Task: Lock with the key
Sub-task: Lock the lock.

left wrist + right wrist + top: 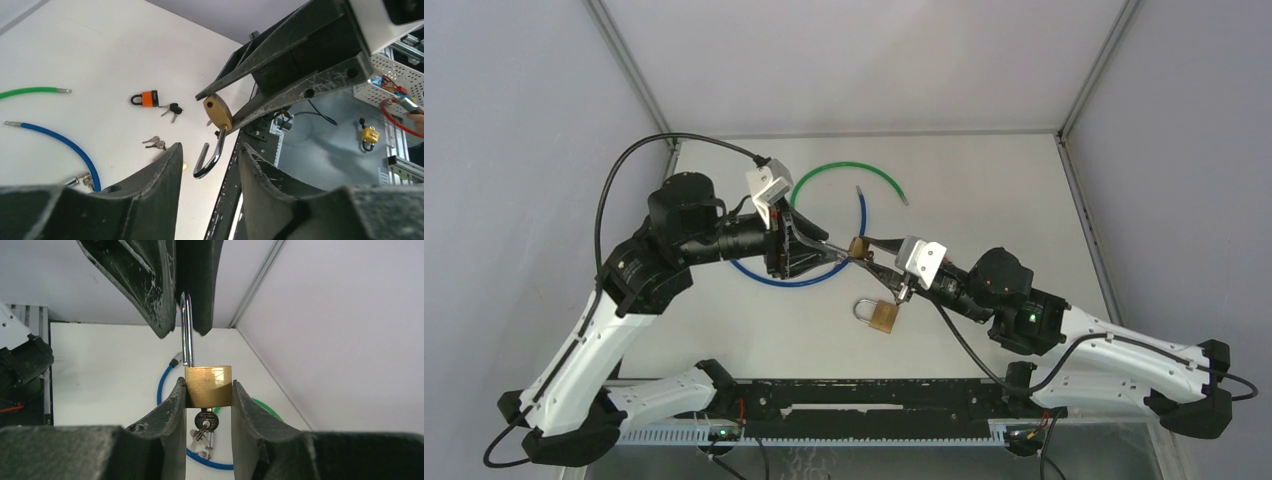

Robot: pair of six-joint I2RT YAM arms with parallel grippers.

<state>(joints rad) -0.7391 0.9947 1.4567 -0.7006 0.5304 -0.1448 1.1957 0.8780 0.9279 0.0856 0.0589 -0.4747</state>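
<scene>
1. Top view: the right end effector (pixel 871 258) is clamped on the brass padlock (pixel 858 245), held in the air over the middle of the tabletop (pixel 984 200). The left end effector (pixel 839 252) meets it from 9 o'clock. A second padlock (pixel 880 315) lies at 6 o'clock of the held one, a green cable (pixel 844 168) at 12 and a blue cable (pixel 799 282) at 8. None of these looks to block the approach.
2. Left wrist view: the left jaws stand apart and grip nothing. The open shackle (pixel 210 152) hangs toward them with its free end out of the body. An off-axis push would likely swing the shackle aside instead of seating it, or twist the padlock in its grip. An orange padlock (pixel 145 99) and loose keys (pixel 156 144) lie well apart at 9 o'clock.
3. Right wrist view: the body is pinched squarely and the shackle rises to 12 o'clock between the left fingers (pixel 145 280). The key (pixel 205 421) sits in the keyhole at 6 o'clock, boxed in by the right fingers. Reaching it to turn looks tight, and a bump could dislodge it.
</scene>
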